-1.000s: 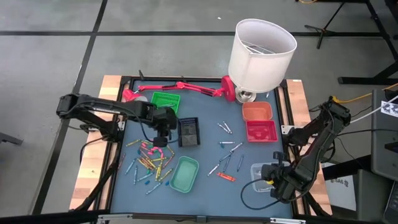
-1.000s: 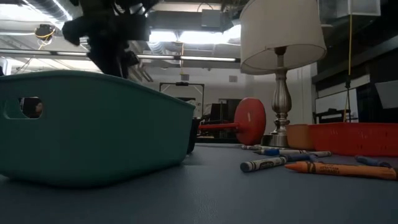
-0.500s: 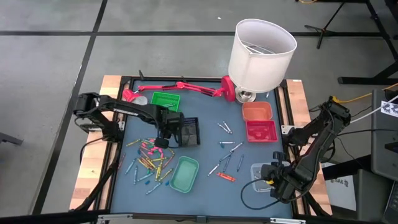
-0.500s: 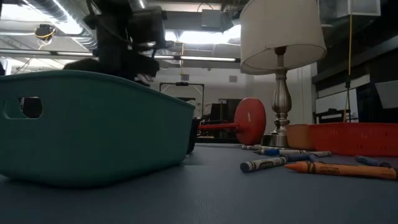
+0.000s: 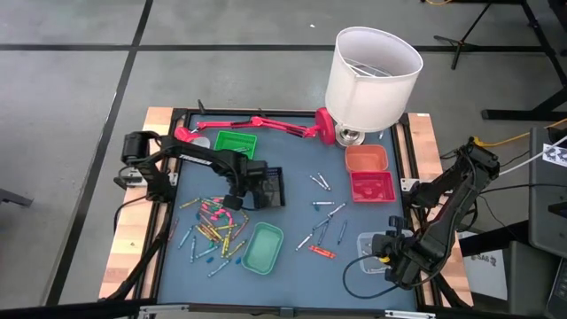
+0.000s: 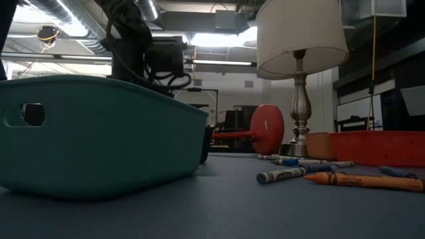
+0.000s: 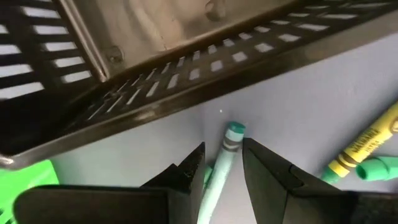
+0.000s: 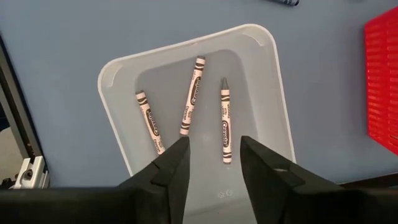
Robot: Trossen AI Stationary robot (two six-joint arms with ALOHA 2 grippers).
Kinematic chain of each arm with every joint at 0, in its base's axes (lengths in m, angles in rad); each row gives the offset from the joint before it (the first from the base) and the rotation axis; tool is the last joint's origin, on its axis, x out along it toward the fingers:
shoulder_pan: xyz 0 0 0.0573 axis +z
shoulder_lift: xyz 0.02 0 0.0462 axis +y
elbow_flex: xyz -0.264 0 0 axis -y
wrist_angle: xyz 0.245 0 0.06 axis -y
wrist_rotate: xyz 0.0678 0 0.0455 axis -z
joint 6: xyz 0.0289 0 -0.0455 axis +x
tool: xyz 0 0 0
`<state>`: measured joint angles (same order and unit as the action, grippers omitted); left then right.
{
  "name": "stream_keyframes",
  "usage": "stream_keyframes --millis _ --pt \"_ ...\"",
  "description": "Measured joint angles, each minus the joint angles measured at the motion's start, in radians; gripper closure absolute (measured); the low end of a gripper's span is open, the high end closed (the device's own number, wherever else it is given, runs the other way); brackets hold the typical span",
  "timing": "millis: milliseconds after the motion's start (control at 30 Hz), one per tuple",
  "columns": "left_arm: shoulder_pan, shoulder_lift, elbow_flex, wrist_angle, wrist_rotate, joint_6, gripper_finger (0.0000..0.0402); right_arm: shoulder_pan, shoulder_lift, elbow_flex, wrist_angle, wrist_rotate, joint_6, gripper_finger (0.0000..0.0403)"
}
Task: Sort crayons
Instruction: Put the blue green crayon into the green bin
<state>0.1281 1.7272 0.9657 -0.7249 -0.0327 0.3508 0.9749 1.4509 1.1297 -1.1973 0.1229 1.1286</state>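
Robotics lab or workshop.
Exposed ceiling ducts (image 6: 40, 20), strip lights (image 6: 212, 62), grey concrete floor (image 5: 71, 97), camera tripod legs (image 5: 469, 40).

Crayons (image 5: 213, 226) lie in a mixed heap left of centre; others (image 5: 323, 226) scattered right; three grey crayons (image 8: 193, 109) lie in a clear tray.

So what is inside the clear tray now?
The clear tray holds three grey crayons, lying apart. The right gripper hangs open above it; its fingers cover the tray's near part.
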Motion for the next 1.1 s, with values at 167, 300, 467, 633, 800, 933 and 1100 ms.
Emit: stream_keyframes --millis 167,300,467,633,800,933,1100 --pt "0.001 0.020 0.003 0.003 0.002 0.000 0.0310 0.000 0.000 0.000 0.002 0.000 0.000 0.0263" --pt "0.001 0.025 0.005 0.003 0.003 0.001 0.0310 0.000 0.000 0.000 0.002 0.000 0.000 0.0263" --pt "0.001 0.026 0.004 0.004 0.002 0.001 0.0310 0.000 0.000 0.000 0.002 0.000 0.000 0.0263" --pt "0.001 0.027 0.003 0.005 0.002 0.001 0.0310 0.000 0.000 0.000 0.003 0.000 0.000 0.0263" --pt "0.001 0.027 0.002 0.005 0.002 0.001 0.0315 0.000 0.000 0.000 0.003 0.000 0.000 0.0263" --pt "0.000 0.027 0.002 0.004 0.005 0.000 0.0341 0.000 0.000 0.000 0.004 0.000 0.000 0.0263" --pt "-0.001 0.028 0.002 0.003 0.005 0.000 0.0377 0.000 0.000 0.000 0.012 0.000 0.000 0.0263"
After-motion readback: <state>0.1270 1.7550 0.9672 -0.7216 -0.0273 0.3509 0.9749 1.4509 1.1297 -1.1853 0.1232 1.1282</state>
